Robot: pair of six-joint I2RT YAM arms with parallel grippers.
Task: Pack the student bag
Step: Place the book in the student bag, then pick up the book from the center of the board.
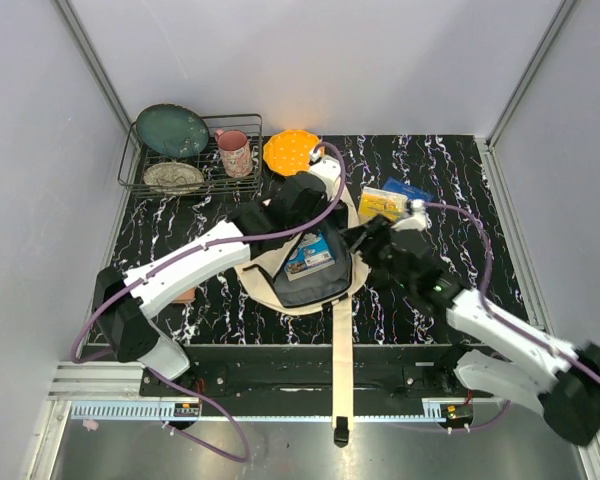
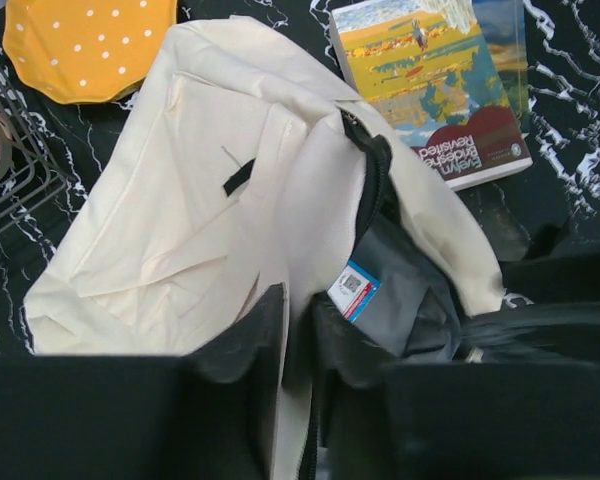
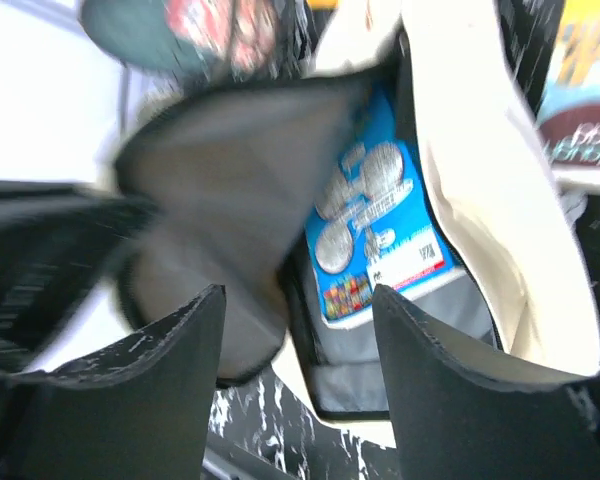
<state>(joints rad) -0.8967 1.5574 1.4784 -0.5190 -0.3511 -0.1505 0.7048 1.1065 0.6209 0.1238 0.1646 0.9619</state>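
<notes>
Table (image 1: 460,180), black marbled, walled on three sides. Open top lies right of the arms and at far right.

Student bag (image 1: 280,285) at table centre, lying flat, mouth gaping. One cream strap (image 1: 340,340) runs over the near edge, its buckle hanging below. Bag's far half is hidden under the left arm in the top view.

Left gripper (image 2: 295,320): jaws almost together, a fold of the bag's cream rim pinched between them. Fingertips in view near the frame's middle.

Right gripper (image 3: 298,295): jaws well apart, holding nothing, poised at the bag mouth. Left of this view is blurred.

Wire rack (image 1: 130,170), far left: two plates, one mug (image 1: 235,152).

One paperback (image 2: 430,85) just beside the bag. One orange dotted plate (image 2: 85,40). One blue book (image 3: 375,230) inside the bag, partly hidden by the lining.
</notes>
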